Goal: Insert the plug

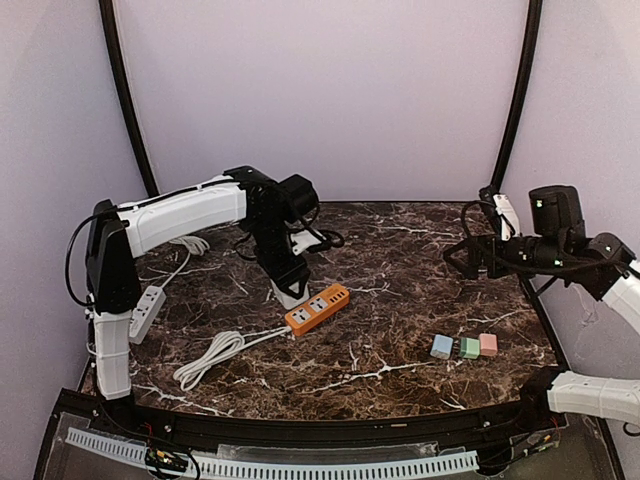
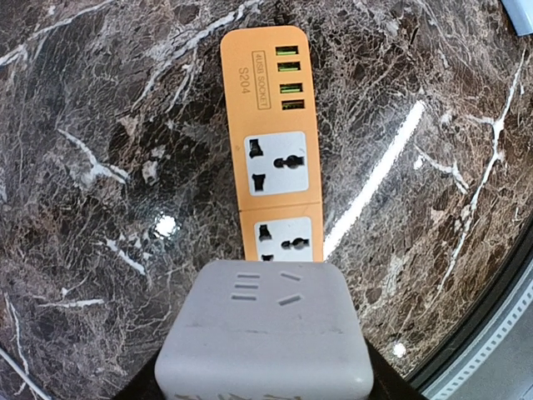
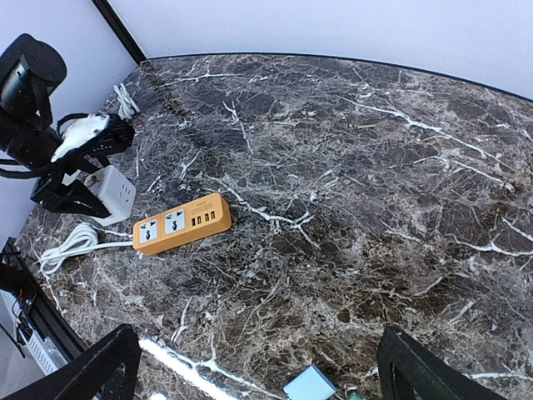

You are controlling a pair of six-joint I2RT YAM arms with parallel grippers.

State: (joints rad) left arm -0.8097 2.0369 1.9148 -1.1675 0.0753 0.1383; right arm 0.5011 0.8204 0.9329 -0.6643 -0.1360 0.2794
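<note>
An orange power strip (image 1: 318, 307) lies on the dark marble table; it has two white sockets and a row of USB ports, and it also shows in the left wrist view (image 2: 271, 142) and the right wrist view (image 3: 181, 223). My left gripper (image 1: 288, 280) is shut on a white cube plug (image 2: 266, 333), held just above the strip's cable end. The cube covers part of the nearer socket in the left wrist view. The cube also shows in the right wrist view (image 3: 104, 183). My right gripper (image 3: 258, 375) is open and empty, raised over the table's right side (image 1: 478, 255).
A white cable (image 1: 205, 360) runs from the orange strip toward the front left. A white power strip (image 1: 147, 312) lies at the left edge. Blue (image 1: 441, 346), green (image 1: 469, 347) and pink (image 1: 488, 344) blocks sit at the front right.
</note>
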